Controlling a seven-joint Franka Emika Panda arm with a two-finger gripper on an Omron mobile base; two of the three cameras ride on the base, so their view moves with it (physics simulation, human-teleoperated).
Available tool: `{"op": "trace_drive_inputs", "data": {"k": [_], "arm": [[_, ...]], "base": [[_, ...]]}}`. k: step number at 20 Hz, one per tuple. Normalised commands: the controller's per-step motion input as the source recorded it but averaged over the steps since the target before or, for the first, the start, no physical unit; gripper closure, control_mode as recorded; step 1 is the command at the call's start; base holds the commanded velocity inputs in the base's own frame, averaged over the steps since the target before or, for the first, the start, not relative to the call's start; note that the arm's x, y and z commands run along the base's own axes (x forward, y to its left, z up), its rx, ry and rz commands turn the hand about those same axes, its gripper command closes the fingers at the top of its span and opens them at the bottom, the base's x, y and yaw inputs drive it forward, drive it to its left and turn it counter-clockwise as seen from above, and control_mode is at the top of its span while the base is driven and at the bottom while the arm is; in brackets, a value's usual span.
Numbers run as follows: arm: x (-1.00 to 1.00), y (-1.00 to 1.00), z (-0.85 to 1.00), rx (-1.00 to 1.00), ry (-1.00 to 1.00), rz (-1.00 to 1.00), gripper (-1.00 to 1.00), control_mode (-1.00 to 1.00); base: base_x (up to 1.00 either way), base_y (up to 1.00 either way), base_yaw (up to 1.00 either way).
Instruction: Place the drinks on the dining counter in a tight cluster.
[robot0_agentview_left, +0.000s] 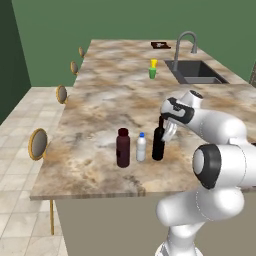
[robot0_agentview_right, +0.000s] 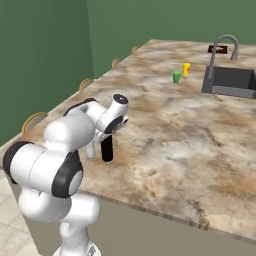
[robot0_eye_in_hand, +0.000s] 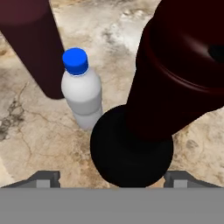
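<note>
1. Left base view: three drinks stand close together near the front edge of the bench (robot0_agentview_left: 95, 107): a squat maroon bottle (robot0_agentview_left: 123, 147), a small white bottle (robot0_agentview_left: 141, 147) just beside it, and a tall black wine bottle (robot0_agentview_left: 158, 142) just beside that. The end effector (robot0_agentview_left: 167, 131) sits at the wine bottle's neck. A green item (robot0_agentview_left: 153, 69) and a yellow one stand well apart, near the sink (robot0_agentview_left: 196, 71).
2. Right base view: the wine bottle (robot0_agentview_right: 107, 148) stands upright on the bench (robot0_agentview_right: 175, 130), partly hidden by the arm.
3. Hand view: fingertips (robot0_eye_in_hand: 46, 178) stand wide on either side of the wine bottle (robot0_eye_in_hand: 148, 109), apart from it; jaws open, nothing held. The white bottle (robot0_eye_in_hand: 82, 89), blue-capped, stands just beside.
4. Handling, judged: the wine bottle is likely rigid, smooth, top-heavy and easy to tip; best taken at the neck. The white bottle looks light and easily knocked.
</note>
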Motion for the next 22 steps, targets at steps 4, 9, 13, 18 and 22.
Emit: {"op": "trace_drive_inputs", "data": {"k": [4,9,13,18,22], "arm": [[-0.17,0.00,0.02,0.00,0.00,0.00,-1.00,-1.00],[-0.24,0.00,0.04,0.00,-0.04,0.00,-1.00,-1.00],[-0.26,-0.05,0.17,0.00,-0.03,0.00,-1.00,-1.00],[-0.34,-0.10,0.43,0.00,-0.02,-0.11,-1.00,-1.00],[-0.55,0.00,0.57,0.00,-0.03,-0.28,-1.00,-1.00]], "base": [[0.00,0.00,0.00],[0.00,0.00,0.00],[0.00,0.00,0.00],[0.00,0.00,0.00],[0.00,0.00,0.00]]}}
